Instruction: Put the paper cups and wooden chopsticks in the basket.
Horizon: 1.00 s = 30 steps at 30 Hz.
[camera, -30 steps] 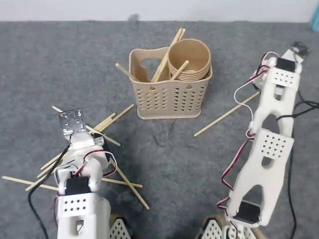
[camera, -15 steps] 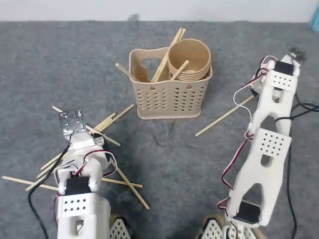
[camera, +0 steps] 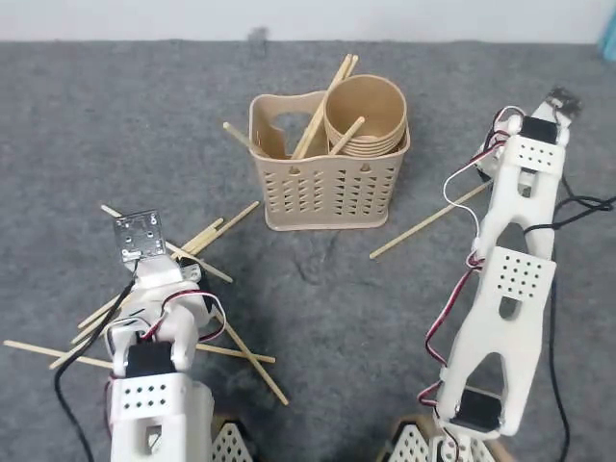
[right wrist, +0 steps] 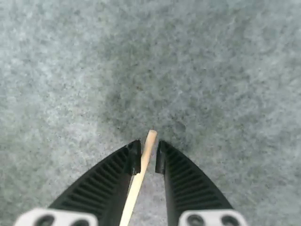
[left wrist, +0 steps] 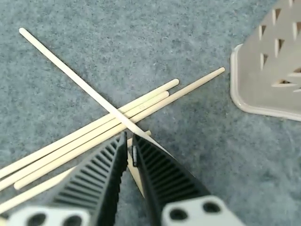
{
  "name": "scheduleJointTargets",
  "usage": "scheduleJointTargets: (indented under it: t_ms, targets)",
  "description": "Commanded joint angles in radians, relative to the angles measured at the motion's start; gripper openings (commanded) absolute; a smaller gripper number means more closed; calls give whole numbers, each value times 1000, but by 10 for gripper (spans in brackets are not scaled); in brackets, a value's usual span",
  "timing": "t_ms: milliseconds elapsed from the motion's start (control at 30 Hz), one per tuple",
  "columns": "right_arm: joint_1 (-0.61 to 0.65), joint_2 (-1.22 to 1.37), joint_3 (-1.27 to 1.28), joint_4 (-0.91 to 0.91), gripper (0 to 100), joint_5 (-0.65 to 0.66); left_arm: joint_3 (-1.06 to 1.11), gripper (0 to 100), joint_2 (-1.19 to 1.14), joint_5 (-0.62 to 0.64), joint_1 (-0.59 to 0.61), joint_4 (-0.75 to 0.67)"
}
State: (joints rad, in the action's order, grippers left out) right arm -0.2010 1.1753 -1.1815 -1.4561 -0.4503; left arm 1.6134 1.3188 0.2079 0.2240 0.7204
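Your right gripper [right wrist: 147,149] has its fingers still part open around the outer end of the loose chopstick [camera: 428,223]. It lies on the desk [camera: 318,318] just right of the basket [camera: 327,188], where the cups [camera: 366,111] already sit w/ a few sticks. Stick's likely light, stiff, smooth, so an end grip may let it swing or slip. Go slow; nearer mid-length would be steadier. Left gripper [left wrist: 129,140]: fingers together, apparently on nothing, over the chopstick pile [left wrist: 94,127] left of the basket.

Upright beige slotted basket [camera: 327,188] holds nested brown paper cups [camera: 366,115] and leaning chopsticks [camera: 322,108]. Loose chopsticks [camera: 207,236] lie to its left, a single chopstick [camera: 423,226] to its right.
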Motion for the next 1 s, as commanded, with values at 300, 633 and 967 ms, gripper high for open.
scheduleJointTargets:
  t_ms: [300,633,967]
  targets:
    - [12,36,-60,-7,35,35,-4,15,14,-12,5,-18]
    - [-8,-119,-61,-203,7,37,-4,15,14,-12,5,-20]
    - [-41,-561,-11,-344,7,97,-4,15,14,-12,5,-21]
